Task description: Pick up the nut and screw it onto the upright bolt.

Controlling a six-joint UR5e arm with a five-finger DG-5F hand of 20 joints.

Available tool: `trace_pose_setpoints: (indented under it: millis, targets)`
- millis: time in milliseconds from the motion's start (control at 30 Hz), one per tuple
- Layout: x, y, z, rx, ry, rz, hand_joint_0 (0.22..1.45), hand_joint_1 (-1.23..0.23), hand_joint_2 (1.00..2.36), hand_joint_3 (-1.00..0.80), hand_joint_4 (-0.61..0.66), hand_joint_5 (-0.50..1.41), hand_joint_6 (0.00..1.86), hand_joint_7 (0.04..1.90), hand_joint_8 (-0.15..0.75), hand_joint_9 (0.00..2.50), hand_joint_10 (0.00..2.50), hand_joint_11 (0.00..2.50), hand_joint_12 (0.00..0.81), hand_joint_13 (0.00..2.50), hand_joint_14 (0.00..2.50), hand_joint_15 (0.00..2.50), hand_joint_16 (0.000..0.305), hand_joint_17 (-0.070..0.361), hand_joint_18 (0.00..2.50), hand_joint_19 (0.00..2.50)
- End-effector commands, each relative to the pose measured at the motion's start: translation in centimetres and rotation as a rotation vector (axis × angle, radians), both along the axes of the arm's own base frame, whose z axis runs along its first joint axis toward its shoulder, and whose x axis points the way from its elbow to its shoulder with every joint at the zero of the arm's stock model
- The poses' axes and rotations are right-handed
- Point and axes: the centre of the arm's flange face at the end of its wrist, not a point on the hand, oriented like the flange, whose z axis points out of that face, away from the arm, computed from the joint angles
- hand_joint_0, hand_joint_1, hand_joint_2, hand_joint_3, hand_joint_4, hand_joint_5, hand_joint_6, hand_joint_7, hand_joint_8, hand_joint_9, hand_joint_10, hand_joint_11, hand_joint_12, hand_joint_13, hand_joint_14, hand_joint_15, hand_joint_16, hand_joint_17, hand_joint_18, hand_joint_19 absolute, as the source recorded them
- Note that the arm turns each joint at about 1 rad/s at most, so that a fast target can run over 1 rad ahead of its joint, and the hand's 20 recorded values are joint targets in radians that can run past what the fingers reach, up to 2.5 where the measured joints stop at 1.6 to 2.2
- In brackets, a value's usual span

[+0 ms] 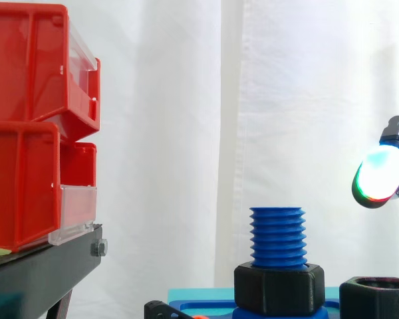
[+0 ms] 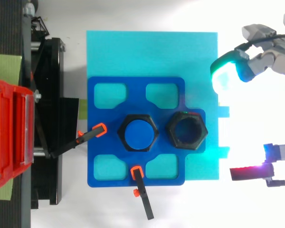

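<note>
The blue threaded bolt (image 1: 277,237) stands upright in the blue fixture (image 2: 100,142), with a black hex collar (image 1: 279,287) round its base. From above, the bolt's round top (image 2: 139,133) sits inside that collar. The loose black nut (image 2: 186,130) lies flat just right of the bolt, its hole facing up; its top edge shows at the lower right of the side view (image 1: 376,299). My hand (image 2: 263,59) hovers right of the nut and above it, open and holding nothing. One glowing fingertip (image 1: 382,176) points toward the bolt, and a red-lit fingertip (image 2: 247,172) sits apart from it.
Stacked red bins (image 1: 33,133) on a black stand (image 1: 46,269) rise at the left. The fixture rests on a cyan plate (image 2: 152,52). Two orange-tipped black clamps (image 2: 92,134) (image 2: 140,183) hold the fixture at its left and front edges.
</note>
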Motion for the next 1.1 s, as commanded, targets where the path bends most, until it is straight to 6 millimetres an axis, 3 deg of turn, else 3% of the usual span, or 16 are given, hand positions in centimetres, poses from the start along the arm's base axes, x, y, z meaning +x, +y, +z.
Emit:
trace_pose_setpoints:
  millis: [0,500,1067]
  targets:
    - [0.2,0.2,-0.8,-0.002,0.007,-0.001,0.42,-0.86,1.0,-0.5,0.31,-0.25,0.5,0.92,0.312,0.24,0.0,0.0,0.384,0.15,0.0,0.0,0.049,0.11,0.0,0.0]
    - [0.6,0.6,-2.8,-0.015,0.038,0.002,0.45,-0.87,1.0,-0.5,0.32,-0.25,0.5,0.93,0.307,0.26,0.0,0.0,0.375,0.16,0.0,0.0,0.047,0.106,0.0,0.0]
    - [0.7,1.0,-2.7,-0.026,0.041,0.008,0.46,-0.86,1.0,-0.5,0.32,-0.25,0.5,0.93,0.308,0.27,0.0,0.0,0.369,0.17,0.0,0.0,0.046,0.104,0.0,0.0]
